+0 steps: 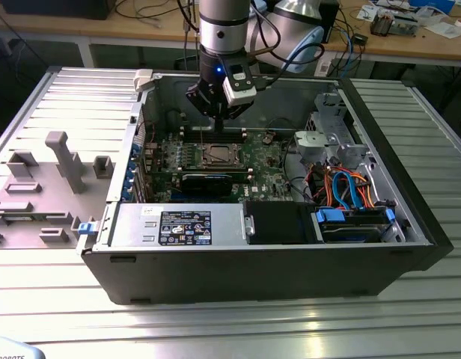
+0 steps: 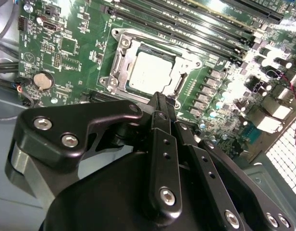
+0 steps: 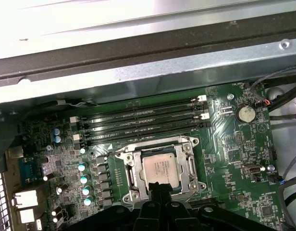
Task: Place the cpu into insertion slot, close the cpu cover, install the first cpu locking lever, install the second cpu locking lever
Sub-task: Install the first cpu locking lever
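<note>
My claw [image 2: 162, 102] is clenched, its tips pinched together with nothing that I can see between them. It hangs low inside the computer case [image 1: 253, 273], with its tips just beside one edge of the socket in both wrist views. My read is that it sits tight and narrow like that so it can work at the socket's edge without fouling the parts around it.

The cpu [image 2: 150, 72] is in the socket, lying flat with its dull silver top facing up. The cpu cover [image 2: 120, 62] looks to be down around it, the chip showing through the square window. I judge seating and cover as done. I cannot tell whether either locking lever is latched, because I can't make out their ends clearly enough in any view.

Moving outward, the memory slots [image 3: 138, 122] run along the far side of the socket on the green motherboard [image 2: 66, 43].

The case lies on its side with the panel off, so the board faces up at me. It also holds a labelled power supply [image 1: 185, 226] along the near wall. On the exterior view's right there's a drive bay [image 1: 350, 221] with blue and orange cables [image 1: 343, 187] looping over it.

The case rests on the ribbed metal surface [image 1: 215, 329]. A grey fixture block [image 1: 62, 161] stands right beside it on the exterior view's left.
</note>
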